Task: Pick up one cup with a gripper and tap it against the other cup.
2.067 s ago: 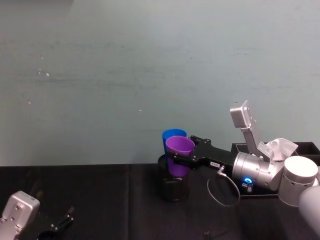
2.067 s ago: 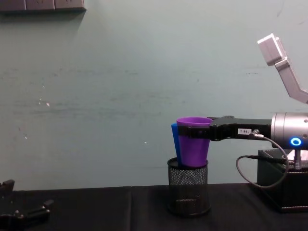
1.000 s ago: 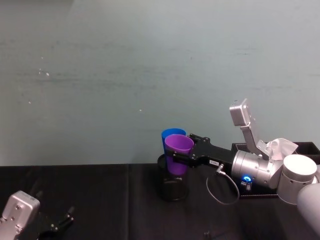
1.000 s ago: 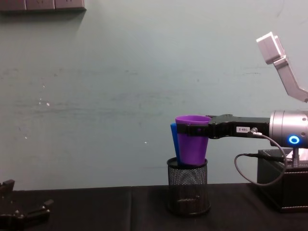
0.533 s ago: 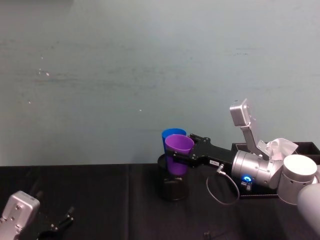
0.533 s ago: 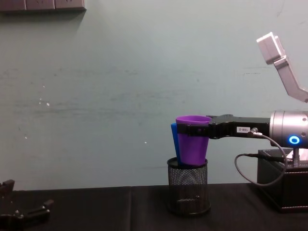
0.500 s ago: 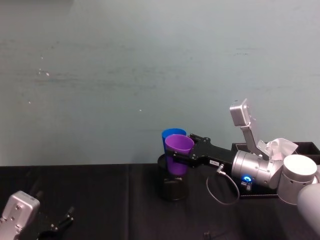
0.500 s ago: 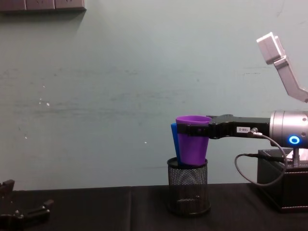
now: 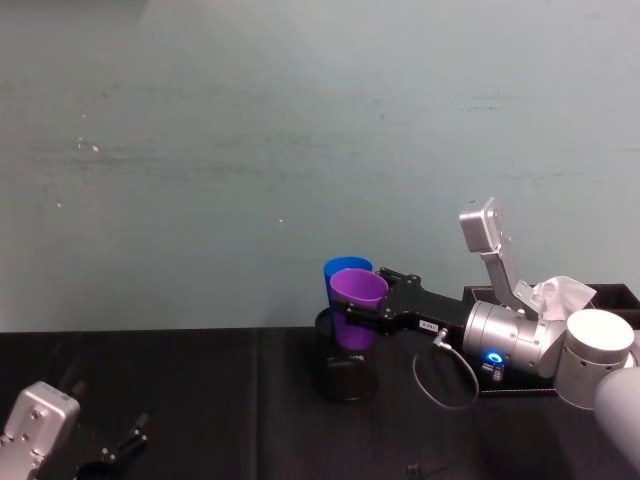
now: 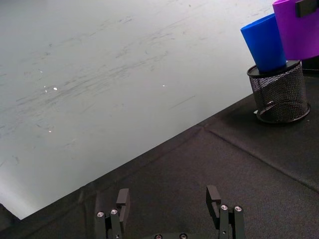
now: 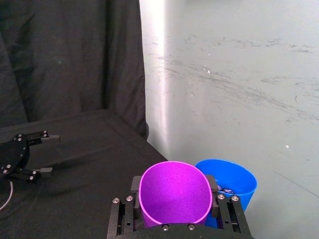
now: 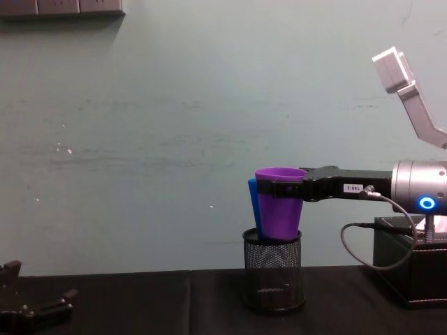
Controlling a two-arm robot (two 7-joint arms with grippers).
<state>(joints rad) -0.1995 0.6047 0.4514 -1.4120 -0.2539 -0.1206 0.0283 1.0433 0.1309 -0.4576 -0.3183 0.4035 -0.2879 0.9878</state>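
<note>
Purple cup (image 12: 279, 209) clamped just under its rim by the right gripper (image 12: 279, 188), black jaws shut flat on either side, silver arm reaching in level from the right with its blue ring lit. Cup held upright, its base down at the rim of the black mesh pen holder (image 12: 274, 272). Blue cup (image 10: 264, 45) stands tilted inside that holder, hard against the purple one on the far side; rims side by side from the right wrist view, contact likely but the exact touch can't be made out. Over the last two seconds the purple cup held practically still beside the blue one. Reads as the tap made or just landing; a draw-back would confirm it. Left gripper (image 10: 168, 196) parked low over the black cloth (image 12: 140, 300), fingers apart, well away.
</note>
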